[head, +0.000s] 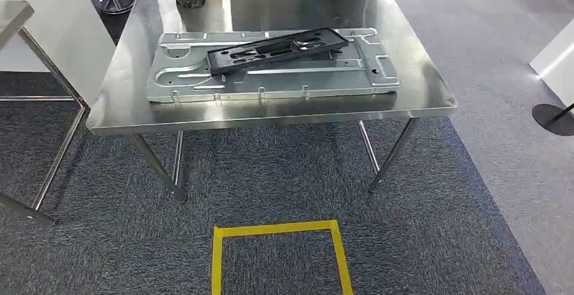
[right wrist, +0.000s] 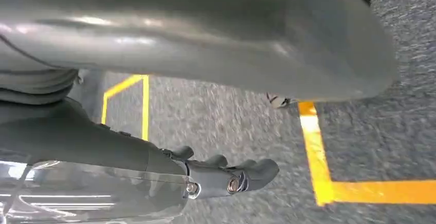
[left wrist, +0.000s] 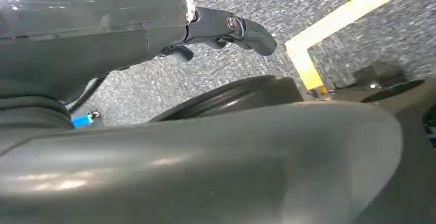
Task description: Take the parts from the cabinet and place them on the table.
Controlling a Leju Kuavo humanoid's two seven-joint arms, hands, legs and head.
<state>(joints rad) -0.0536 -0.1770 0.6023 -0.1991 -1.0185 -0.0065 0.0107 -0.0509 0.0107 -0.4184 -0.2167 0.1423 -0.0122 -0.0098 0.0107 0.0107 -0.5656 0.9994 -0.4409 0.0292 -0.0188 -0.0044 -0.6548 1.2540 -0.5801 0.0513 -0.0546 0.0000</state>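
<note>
A large silver sheet-metal panel (head: 284,82) lies flat on the steel table (head: 426,95) in the head view. A long black plastic frame (head: 277,48) rests slantwise on top of it. My left hand (left wrist: 226,29) hangs beside my body above the carpet, its dark fingers apart and holding nothing. My right hand (right wrist: 226,175) hangs the same way on the other side, fingers stretched out with nothing in them. The cabinet is out of sight.
A yellow tape square (head: 279,229) marks the carpet in front of the table. A second steel table (head: 13,14) and a white panel (head: 68,31) stand at the left. A black round base (head: 552,119) sits on the floor at the right.
</note>
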